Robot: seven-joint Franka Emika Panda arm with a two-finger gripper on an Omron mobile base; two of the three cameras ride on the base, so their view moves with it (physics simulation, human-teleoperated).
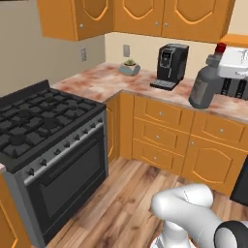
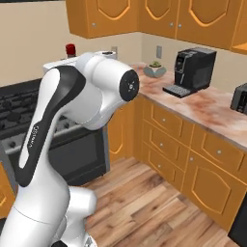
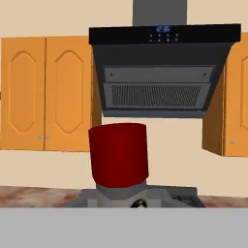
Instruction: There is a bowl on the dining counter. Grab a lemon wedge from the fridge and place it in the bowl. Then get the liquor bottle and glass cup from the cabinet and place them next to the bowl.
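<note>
Red-capped grey glass liquor bottle (image 3: pixel 118 162) rides clenched in the claw (image 1: pixel 227 68) above the floor; likely heavy, slippery, breakable, best held at its neck.

The bottle (image 1: pixel 205 87) looks like smooth grey glass with a matt red cap (image 3: pixel 118 155). The tabletop (image 1: pixel 101 80) is polished, mottled pink-brown stone. The cabinets (image 1: pixel 160 128) are smooth orange wood with small metal knobs, and the floor (image 1: pixel 116 203) is satin wood planks. The stove (image 1: pixel 43 126) is dark matt metal with cast grates. The coffee machine (image 1: pixel 170 65) is glossy black plastic. The hood (image 3: pixel 160 72) is dark metal with a mesh filter.
</note>
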